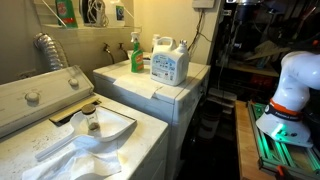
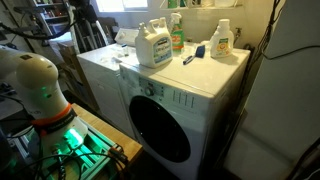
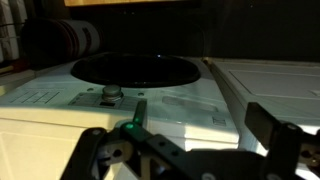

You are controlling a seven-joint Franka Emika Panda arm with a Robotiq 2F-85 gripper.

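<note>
My gripper point(image 3: 185, 140) is open and empty; its two dark fingers frame the bottom of the wrist view. It faces the white front-load washer point(image 2: 205, 90) from a distance, touching nothing. The washer's dark round door point(image 3: 133, 68) is shut, and it also shows in an exterior view point(image 2: 160, 128). A small knob point(image 3: 111, 93) sits on the panel next to the door. The white robot arm point(image 1: 298, 80) stands off to the side of the machines, and it also appears in an exterior view point(image 2: 40, 85). The fingers themselves show dimly in both exterior views.
A white detergent jug point(image 1: 170, 63) point(image 2: 152, 46), a green bottle point(image 1: 136, 55) point(image 2: 176, 35), a small white bottle point(image 2: 222, 38) and a blue item point(image 2: 198, 50) stand on the washer top. A dryer is beside it. The arm's white base point(image 2: 95, 145) glows green.
</note>
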